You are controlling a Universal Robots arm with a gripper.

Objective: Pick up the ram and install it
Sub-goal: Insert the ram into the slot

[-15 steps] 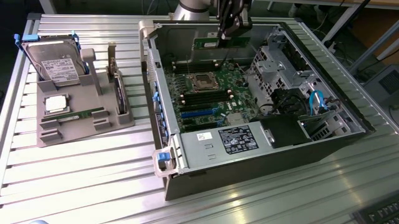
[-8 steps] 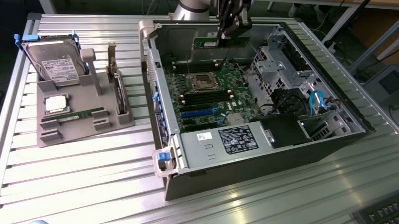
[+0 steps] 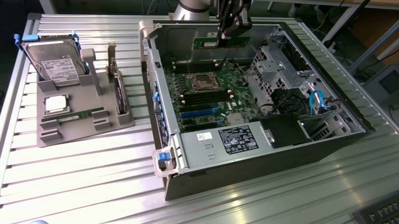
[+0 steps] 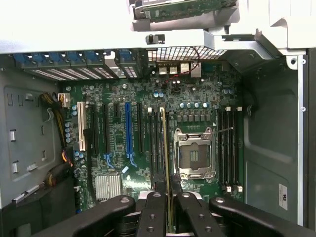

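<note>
Clamped on the ram with the gripper, closed tight on its flat faces; held well above the processor socket. From the wrist view, lined up edge-on just beside the socket, toward the expansion slots. Treat as light, thin and stiff, probably brittle under bending or twisting. Grip the flat faces near the upper long edge; keep clear of chips and contact edge.

Robotics lab or workshop: slatted aluminium bench, opened computer tower, grey parts fixture, robot arm overhead
</note>
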